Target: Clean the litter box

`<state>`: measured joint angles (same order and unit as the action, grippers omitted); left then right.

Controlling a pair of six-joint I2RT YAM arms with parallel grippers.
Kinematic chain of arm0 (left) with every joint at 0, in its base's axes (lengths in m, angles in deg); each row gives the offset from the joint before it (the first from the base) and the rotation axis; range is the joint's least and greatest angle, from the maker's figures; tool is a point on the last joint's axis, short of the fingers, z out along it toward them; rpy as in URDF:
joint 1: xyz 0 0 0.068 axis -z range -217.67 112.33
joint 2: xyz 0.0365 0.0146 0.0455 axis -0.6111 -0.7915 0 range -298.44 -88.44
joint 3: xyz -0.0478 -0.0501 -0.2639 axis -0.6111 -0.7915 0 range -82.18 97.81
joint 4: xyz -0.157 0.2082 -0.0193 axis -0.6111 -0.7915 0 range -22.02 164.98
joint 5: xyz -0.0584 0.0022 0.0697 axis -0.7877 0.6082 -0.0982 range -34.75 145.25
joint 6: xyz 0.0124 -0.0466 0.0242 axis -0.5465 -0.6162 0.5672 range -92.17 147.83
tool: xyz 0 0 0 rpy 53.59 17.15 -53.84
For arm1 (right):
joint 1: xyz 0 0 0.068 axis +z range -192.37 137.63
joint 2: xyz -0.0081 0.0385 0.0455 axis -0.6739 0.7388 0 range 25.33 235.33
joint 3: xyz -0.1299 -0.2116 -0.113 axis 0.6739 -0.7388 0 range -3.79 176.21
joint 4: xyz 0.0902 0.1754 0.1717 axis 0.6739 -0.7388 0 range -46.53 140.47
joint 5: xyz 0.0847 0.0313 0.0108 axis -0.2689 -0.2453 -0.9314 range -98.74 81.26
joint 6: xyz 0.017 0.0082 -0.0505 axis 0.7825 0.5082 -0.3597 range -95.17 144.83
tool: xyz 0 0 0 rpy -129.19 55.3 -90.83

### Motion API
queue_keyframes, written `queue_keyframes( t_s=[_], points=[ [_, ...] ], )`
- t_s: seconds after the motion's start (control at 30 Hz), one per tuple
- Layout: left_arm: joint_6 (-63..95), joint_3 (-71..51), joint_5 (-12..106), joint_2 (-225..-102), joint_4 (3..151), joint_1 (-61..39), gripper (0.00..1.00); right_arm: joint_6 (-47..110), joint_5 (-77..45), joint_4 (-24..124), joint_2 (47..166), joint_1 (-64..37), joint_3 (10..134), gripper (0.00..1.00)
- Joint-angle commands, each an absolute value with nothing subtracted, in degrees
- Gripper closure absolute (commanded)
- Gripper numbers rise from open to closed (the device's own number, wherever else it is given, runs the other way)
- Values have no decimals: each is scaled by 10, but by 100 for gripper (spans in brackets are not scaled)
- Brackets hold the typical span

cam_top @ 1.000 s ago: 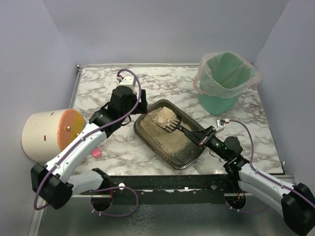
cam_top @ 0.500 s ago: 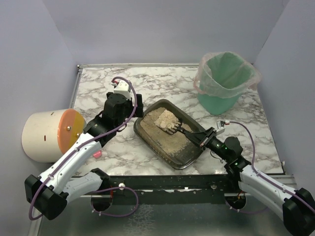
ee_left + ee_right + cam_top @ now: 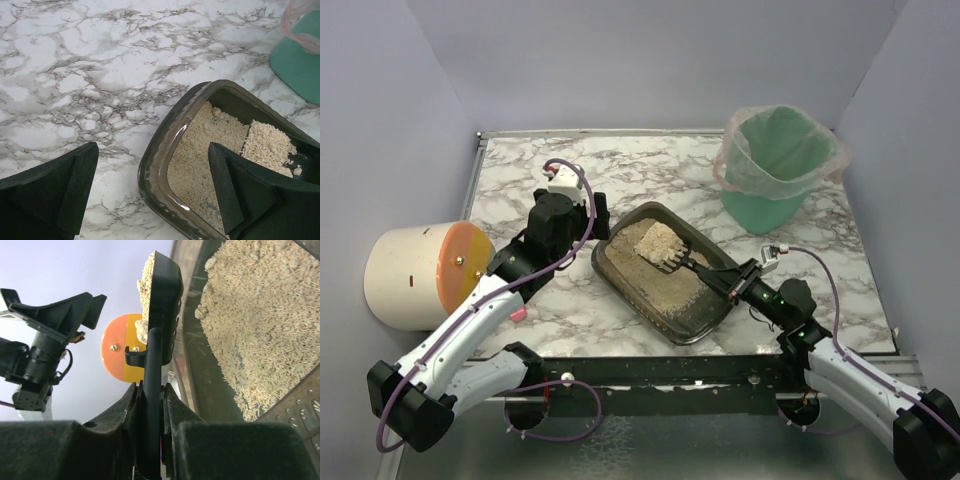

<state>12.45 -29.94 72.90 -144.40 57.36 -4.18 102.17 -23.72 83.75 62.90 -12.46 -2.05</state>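
Note:
The litter box [image 3: 705,312] is a dark tray of beige litter lying at an angle mid-table. Its rounded corner [image 3: 159,150] lies under my left gripper [image 3: 152,165], which hovers open, one finger over the marble and the other over the litter. From above, my left gripper [image 3: 598,218] is at the tray's left end. My right gripper [image 3: 152,390] is shut on the handle of the black scoop [image 3: 161,295]. The scoop [image 3: 670,258] carries a heap of litter above the tray, and my right gripper [image 3: 725,283] is over the tray's right side.
A green bucket [image 3: 775,170] lined with a clear bag stands at the back right, and its base [image 3: 300,65] is near the tray. A cream cylinder with an orange face [image 3: 420,272] lies at the left edge. A small pink thing [image 3: 516,312] lies by the left arm.
My left arm has drawn back a little to the left, away from the tray's corner. The right gripper and the loaded scoop have barely moved.

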Motion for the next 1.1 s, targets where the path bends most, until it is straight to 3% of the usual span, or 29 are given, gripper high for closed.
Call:
queue_keyframes(
  t_s=[0.0, 0.13, 0.27, 0.37, 0.47, 0.57, 0.7, 0.8, 0.93, 1.07],
  points=[
    [127, -306, 744, -1430, 586, -40, 1, 1036, -264, 881, 619, -129, -9, 99],
    [127, -305, 741, -1430, 586, -41, 1, 1033, -204, 811, 566, -136, -12, 99],
    [127, -309, 740, -1430, 586, -40, 1, 1034, -306, 903, 627, -135, -1, 99],
    [126, -305, 737, -1428, 586, -41, 1, 1039, -211, 819, 562, -138, -17, 99],
    [126, -312, 741, -1420, 587, -40, 1, 1027, -287, 889, 594, -138, -7, 99],
    [128, -310, 742, -1420, 589, -40, 1, 1006, -219, 799, 566, -140, 7, 99],
    [127, -314, 742, -1416, 588, -40, 1, 1031, -298, 909, 616, -139, -5, 99],
    [128, -311, 740, -1416, 590, -40, 1, 989, -210, 792, 573, -153, 6, 99],
    [130, -314, 742, -1415, 587, -39, 1, 1029, -298, 905, 613, -145, 1, 99],
    [132, -310, 737, -1420, 595, -41, 1, 962, -211, 808, 588, -148, 32, 99]
  ],
)
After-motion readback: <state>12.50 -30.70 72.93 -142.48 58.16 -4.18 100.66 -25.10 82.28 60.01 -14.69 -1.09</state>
